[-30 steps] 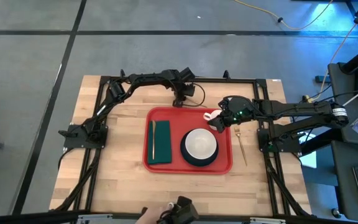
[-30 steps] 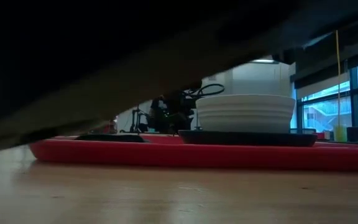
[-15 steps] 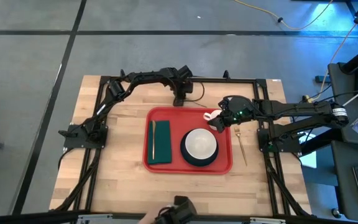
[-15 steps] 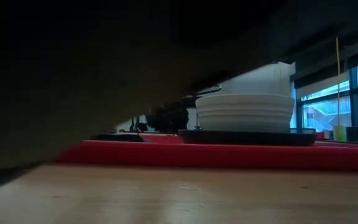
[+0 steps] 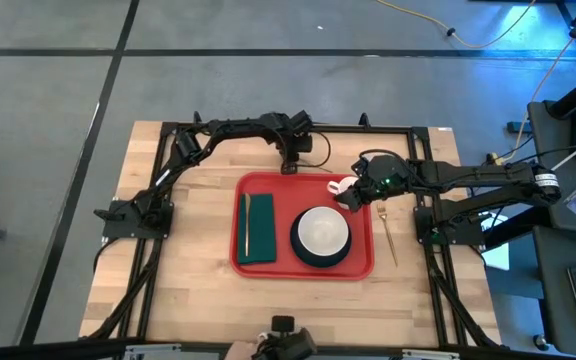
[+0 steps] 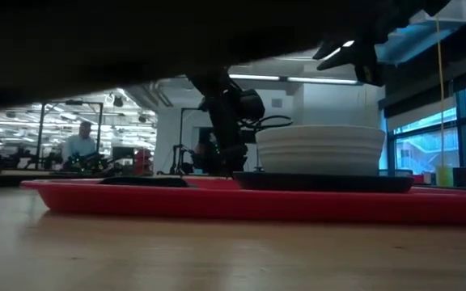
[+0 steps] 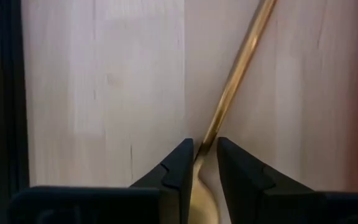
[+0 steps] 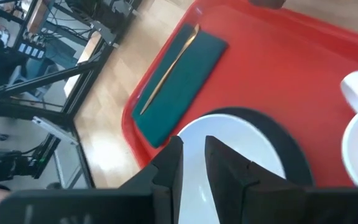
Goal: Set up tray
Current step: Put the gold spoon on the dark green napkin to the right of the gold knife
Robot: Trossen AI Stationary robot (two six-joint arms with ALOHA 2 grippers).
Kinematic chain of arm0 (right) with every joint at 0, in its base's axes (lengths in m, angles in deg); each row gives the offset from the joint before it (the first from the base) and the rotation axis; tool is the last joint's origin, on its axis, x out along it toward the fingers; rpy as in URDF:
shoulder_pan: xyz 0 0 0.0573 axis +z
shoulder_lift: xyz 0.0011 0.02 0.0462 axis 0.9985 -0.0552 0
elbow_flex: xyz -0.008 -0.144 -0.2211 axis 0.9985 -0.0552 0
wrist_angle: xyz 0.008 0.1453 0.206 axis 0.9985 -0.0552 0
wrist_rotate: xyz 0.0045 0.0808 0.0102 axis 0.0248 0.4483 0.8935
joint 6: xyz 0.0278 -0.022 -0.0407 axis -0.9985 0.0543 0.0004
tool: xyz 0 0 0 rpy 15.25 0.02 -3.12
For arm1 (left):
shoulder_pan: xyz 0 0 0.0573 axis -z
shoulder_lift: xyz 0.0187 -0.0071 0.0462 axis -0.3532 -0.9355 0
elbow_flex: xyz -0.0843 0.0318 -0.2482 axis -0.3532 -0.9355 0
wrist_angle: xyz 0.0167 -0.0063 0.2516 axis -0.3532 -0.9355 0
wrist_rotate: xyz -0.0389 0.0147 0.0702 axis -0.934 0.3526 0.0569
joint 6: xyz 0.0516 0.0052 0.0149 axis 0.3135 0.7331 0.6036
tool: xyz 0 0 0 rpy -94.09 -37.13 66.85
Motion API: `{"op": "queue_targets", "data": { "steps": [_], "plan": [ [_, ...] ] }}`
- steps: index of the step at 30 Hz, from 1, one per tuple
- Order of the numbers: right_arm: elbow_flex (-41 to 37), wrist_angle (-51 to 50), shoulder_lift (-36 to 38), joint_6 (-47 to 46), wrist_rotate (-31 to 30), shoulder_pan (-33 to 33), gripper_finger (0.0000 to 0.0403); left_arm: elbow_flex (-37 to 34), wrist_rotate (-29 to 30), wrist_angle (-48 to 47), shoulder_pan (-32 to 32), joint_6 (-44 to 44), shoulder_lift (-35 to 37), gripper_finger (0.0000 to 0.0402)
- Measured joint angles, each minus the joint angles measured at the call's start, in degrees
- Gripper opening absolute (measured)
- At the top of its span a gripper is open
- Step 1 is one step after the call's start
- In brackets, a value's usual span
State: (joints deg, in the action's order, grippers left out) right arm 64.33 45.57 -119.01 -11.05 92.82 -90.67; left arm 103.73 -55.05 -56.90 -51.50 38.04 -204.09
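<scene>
Left jaws [image 5: 289,165] just behind tray [image 5: 268,270] — right jaws [image 5: 351,197] above it.

two dark, slender jointed arms with black cables; the right arm [image 5: 468,176] carries green lights.

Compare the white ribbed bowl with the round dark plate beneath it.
The white ribbed bowl is tall-sided; the round dark plate is flat and low. The bowl is narrower, so the plate's rim shows around it. The bowl sits on the plate; the plate rests on the red plastic tray. Both are round.
</scene>
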Motion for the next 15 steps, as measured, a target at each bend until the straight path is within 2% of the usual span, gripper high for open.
{"op": "queue_targets", "data": {
  "steps": [6,9,11,15],
  "plan": [
    [0.0,0.0,0.0,-0.7,0.3,0.0,0.0071,0.0,4.0,-8.1,-0.7,1.5,0.4,0.0064],
    [0.0,0.0,0.0,-0.7,0.3,0.0,0.0071,-0.3,8.1,-11.2,-0.6,3.2,0.6,0.0033],
    [0.0,0.0,0.0,-0.4,0.3,0.0,0.0071,-0.3,7.3,-11.7,-0.7,3.5,0.6,0.0012],
    [0.0,0.0,0.0,1.0,0.3,0.0,0.0071,-0.4,8.7,-11.9,-0.3,3.8,0.5,0.0007]
  ]
}}
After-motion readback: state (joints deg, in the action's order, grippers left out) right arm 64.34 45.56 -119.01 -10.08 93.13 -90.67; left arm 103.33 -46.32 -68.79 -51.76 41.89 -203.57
